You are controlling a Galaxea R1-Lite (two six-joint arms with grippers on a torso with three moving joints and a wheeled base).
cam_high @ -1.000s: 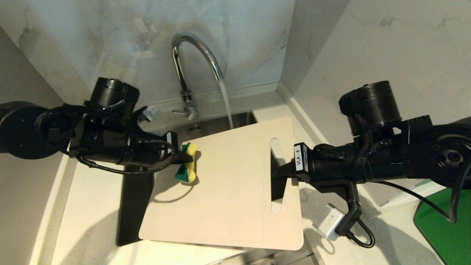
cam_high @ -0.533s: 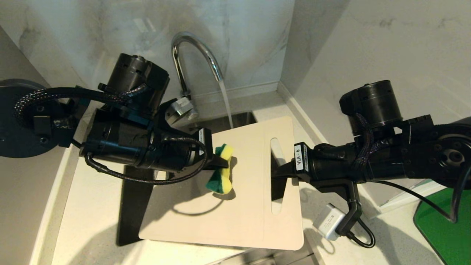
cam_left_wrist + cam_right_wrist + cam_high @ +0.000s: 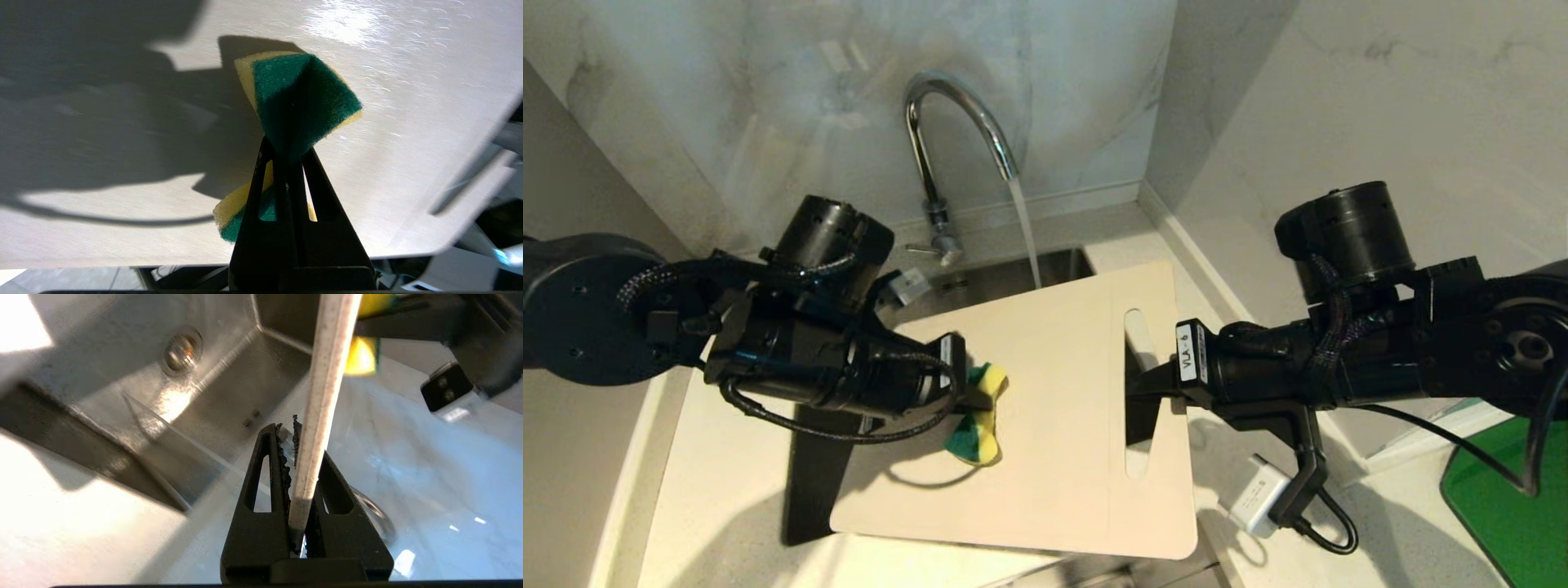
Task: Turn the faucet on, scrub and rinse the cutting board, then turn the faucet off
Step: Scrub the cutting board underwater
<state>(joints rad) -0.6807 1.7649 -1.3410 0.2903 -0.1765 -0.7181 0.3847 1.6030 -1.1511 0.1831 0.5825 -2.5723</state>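
Head view: sink (image 3: 1013, 273) sat under the faucet (image 3: 947, 122), w/ water (image 3: 1025, 224) running down from the spout into the basin just past the far edge of the cutting board (image 3: 1054, 425). Board was held tilted over the sink, handle slot toward the robot's right. Left gripper (image 3: 970, 398) was clamped tight on a yellow-green sponge (image 3: 976, 412), pressing it to the board's top face near the left-centre. Right gripper (image 3: 1147, 390) pinched the board at the slot end. Green mat (image 3: 1515, 498) lay on the counter (image 3: 719, 457) at far right, well apart from the board. Marble wall (image 3: 768, 98) behind.

Left wrist view: showed what the head view couldn't, i.e. the sponge (image 3: 298, 106) folded and squeezed between the closed fingers (image 3: 257, 192) of the left gripper (image 3: 286, 155), green scouring side facing the cam, yellow foam at the edges. Board's surface (image 3: 408, 102) looked wet and glossy, w/ the arm's shadow across it.

Right wrist view: this one looked most closely inside the sink (image 3: 229, 388); steel basin, round fitting on one wall, contents otherwise hard to tell. Board (image 3: 322, 396) seen edge-on, gripped between the right gripper's (image 3: 300, 457) fingers (image 3: 261, 477), one each side. Bit of the sponge (image 3: 359, 361) peeked beyond the board's edge.
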